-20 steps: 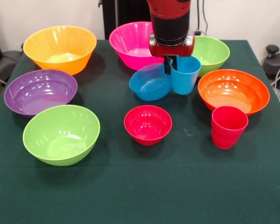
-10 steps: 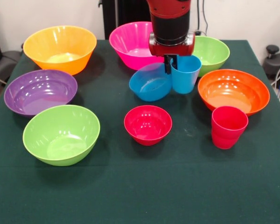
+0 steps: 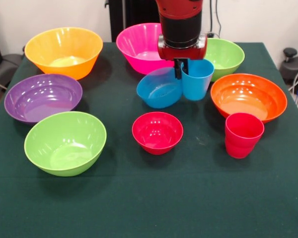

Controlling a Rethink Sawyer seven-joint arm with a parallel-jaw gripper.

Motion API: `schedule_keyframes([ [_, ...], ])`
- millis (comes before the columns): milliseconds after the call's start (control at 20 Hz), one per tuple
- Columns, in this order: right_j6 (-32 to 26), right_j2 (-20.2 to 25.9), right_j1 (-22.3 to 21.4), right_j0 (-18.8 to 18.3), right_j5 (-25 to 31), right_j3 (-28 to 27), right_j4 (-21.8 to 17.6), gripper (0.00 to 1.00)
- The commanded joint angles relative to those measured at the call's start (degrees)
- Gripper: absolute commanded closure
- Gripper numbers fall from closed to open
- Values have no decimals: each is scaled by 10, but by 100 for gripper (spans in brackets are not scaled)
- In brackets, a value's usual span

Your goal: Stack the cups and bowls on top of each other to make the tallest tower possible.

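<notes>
My gripper (image 3: 182, 68) reaches down at the middle of the table's far half, shut on the near-left rim of the light blue cup (image 3: 196, 82). One dark finger (image 3: 179, 69) shows between that cup and the small blue bowl (image 3: 159, 89), which tilts with its rim against the cup. In front of them a small red bowl (image 3: 157, 131) sits upright. The red-pink cup (image 3: 243, 135) stands alone at the right. No tower is piled up; every other piece stands separately from the blue bowl and cup.
Large bowls ring the cloth: yellow-orange (image 3: 63, 52) far left, pink (image 3: 138, 47) behind the gripper, lime green (image 3: 227, 55) far right, orange (image 3: 248, 96) right, purple (image 3: 42, 96) left, and another lime green (image 3: 64, 143) near left.
The blue bowl has shifted a touch to the left and tilted slightly more. The gripper and blue cup have barely moved.
</notes>
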Motion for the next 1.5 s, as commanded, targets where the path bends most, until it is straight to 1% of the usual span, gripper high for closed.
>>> schedule_keyframes([
  [50, 17, 40, 14, -5, 21, -16, 5, 0],
  [500, 18, 39, 16, -4, 23, -19, 6, 0],
  [650, 17, 40, 17, -3, 3, -19, 0, 0],
  [1100, 21, 43, 3, -6, -11, 8, -1, 0],
  [1300, 12, 47, -16, -15, 1, 22, 1, 0],
  [1450, -1, 54, -32, -29, 18, 33, 4, 0],
  [1500, -7, 55, -31, -33, 28, 23, 5, 0],
])
